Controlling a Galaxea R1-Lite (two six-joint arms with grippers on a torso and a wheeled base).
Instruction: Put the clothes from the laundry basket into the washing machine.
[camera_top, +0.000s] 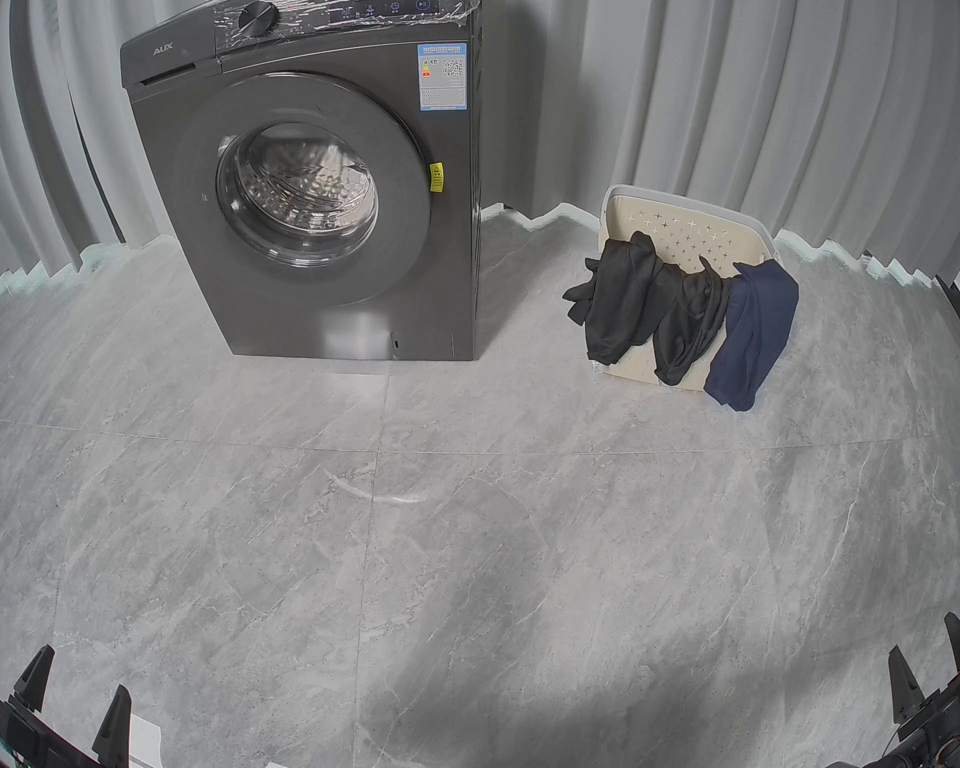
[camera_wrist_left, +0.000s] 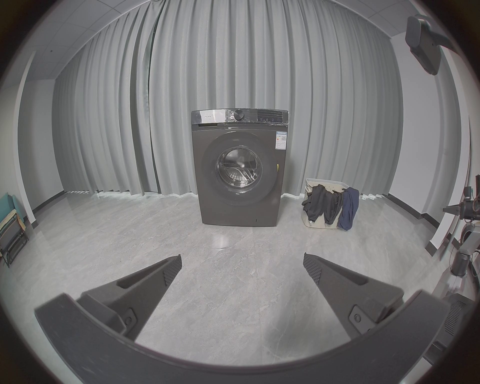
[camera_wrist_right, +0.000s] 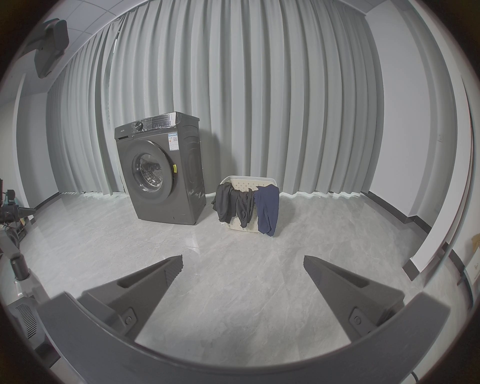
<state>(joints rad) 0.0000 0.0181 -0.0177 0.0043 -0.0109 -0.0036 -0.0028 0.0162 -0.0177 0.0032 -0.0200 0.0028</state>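
A dark grey front-loading washing machine (camera_top: 310, 190) stands at the far left against the curtain, its round door (camera_top: 297, 193) closed. To its right sits a cream laundry basket (camera_top: 690, 235) with a black garment (camera_top: 620, 295), a dark grey garment (camera_top: 690, 320) and a navy garment (camera_top: 755, 325) draped over its front rim. My left gripper (camera_top: 75, 695) is low at the near left, open and empty. My right gripper (camera_top: 930, 665) is low at the near right, open and empty. Both are far from the basket (camera_wrist_left: 325, 187) (camera_wrist_right: 247, 187) and the machine (camera_wrist_left: 239, 167) (camera_wrist_right: 160, 167).
Wide grey tiled floor (camera_top: 480, 560) lies between me and the machine and basket. Grey curtains (camera_top: 720, 110) line the back wall. A small seat (camera_wrist_left: 10, 230) stands by a side wall.
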